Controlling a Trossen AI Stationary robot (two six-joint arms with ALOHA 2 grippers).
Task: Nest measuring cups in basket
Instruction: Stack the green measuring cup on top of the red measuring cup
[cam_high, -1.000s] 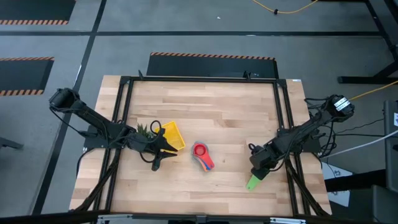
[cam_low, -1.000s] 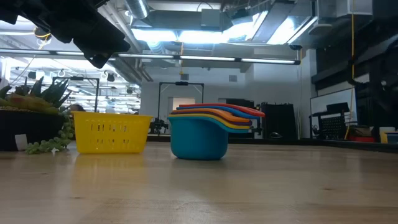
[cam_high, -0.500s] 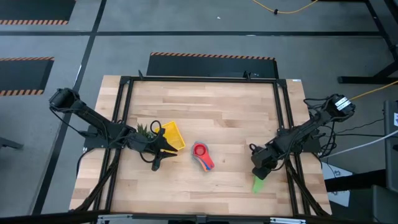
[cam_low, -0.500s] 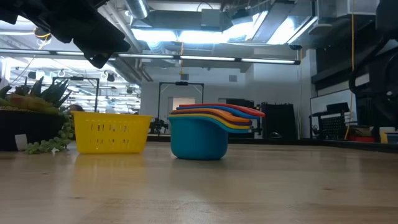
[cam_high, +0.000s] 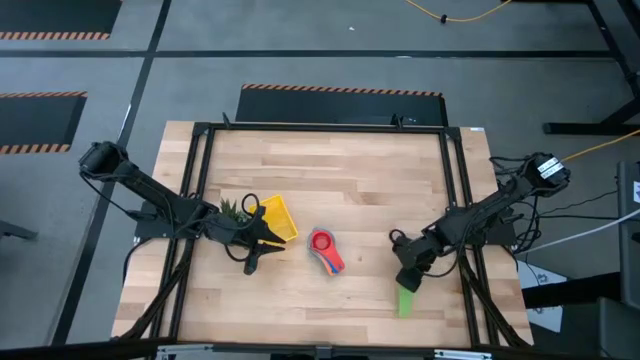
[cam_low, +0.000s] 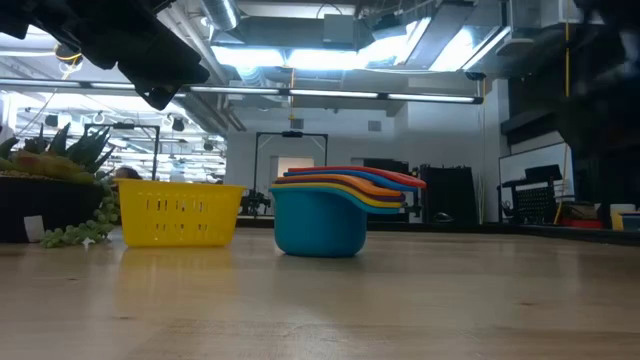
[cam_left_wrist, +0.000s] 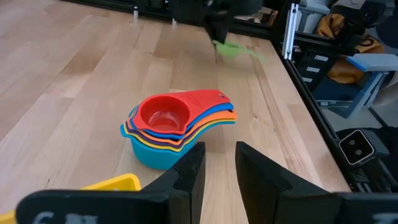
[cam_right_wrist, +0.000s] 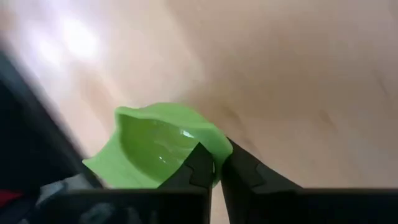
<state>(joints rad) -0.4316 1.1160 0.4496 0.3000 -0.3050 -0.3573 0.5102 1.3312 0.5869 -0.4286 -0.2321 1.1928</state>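
The green measuring cup (cam_high: 405, 301) is in my right gripper (cam_high: 408, 283), near the table's right near corner; it shows large in the right wrist view (cam_right_wrist: 163, 144). The other cups sit nested in one stack (cam_high: 325, 250) on the table's middle, light blue at the bottom and red on top (cam_left_wrist: 166, 121). The yellow basket (cam_high: 277, 219) stands on its base to the stack's left. My left gripper (cam_left_wrist: 216, 169) hovers open and empty beside the basket, pointing toward the stack. My right gripper pinches the green cup's wall at its rim (cam_right_wrist: 217, 151) between the two fingers (cam_right_wrist: 200, 163), one finger on the bowl's inner side and one outside. They come from above, slanting down. The cup hangs below them; whether it touches the table I cannot tell.
A small spiky green plant (cam_high: 232, 209) stands just left of the basket, by the left arm. Black frame rails (cam_high: 456, 190) run along the table's left, right and far edges. Bare wood lies between the stack and the right gripper.
My right gripper has carried the green cup a little leftward toward the stack, and the cup has turned about below it. The left arm, the stack and the basket have kept still.
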